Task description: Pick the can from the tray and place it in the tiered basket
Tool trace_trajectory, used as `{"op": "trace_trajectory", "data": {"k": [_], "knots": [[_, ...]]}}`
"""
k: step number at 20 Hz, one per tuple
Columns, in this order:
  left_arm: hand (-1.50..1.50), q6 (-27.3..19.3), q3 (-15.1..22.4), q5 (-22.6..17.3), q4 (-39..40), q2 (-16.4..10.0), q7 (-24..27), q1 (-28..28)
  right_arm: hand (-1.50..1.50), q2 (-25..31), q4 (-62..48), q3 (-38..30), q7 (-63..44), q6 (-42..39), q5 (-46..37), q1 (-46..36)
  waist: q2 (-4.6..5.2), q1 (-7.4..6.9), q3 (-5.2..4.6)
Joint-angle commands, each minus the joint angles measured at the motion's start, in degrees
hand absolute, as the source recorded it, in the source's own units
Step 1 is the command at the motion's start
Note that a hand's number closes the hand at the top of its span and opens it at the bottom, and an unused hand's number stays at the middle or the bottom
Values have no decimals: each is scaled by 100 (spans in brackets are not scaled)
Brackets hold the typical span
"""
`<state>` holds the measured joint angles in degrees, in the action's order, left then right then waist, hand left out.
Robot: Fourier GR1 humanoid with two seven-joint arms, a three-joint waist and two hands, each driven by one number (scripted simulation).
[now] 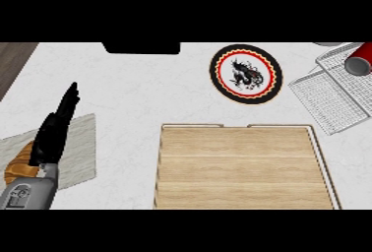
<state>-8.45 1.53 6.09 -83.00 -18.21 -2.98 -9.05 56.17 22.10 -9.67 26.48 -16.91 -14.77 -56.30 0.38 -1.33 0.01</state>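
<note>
Red and cylindrical, the can (361, 57) is found not on the bare wooden tray (247, 167) but at the upper tier of the wire tiered basket (327, 106), far right, tipped so its long axis slants up and right. The left hand (54, 133) is seen resting at the left, fingers straight and pressed together, well apart from the can. The right hand is not shown. Placement is judged done.

can (359, 56): red, tilted, dark end facing down-left, sitting in the tiered basket (327, 106) (white wire mesh), far right of the left hand (52, 140) fingers (69, 98) and beyond their tips. tray (240, 162): light wood, pale rim, flat, right of the fingers, nearer than the tips, well apart from the can.
</note>
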Motion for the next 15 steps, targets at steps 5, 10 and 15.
{"op": "trace_trajectory", "data": {"k": [5, 10, 15], "knots": [[0, 17, -131, -12, -33, -4, -127, -103, -150, 1085, -963, -463, -88, -1221, 260, 129, 31, -6, 14], [0, 75, -161, -53, 66, 20, -2, -87, -150, 1686, -1297, -547, 506, -1786, 239, 480, 90, -43, 36], [0, 53, -196, -1, 135, -10, -36, -160, -150, 1739, -1578, -828, 1055, -1989, 493, 917, 115, 18, 58]]}}
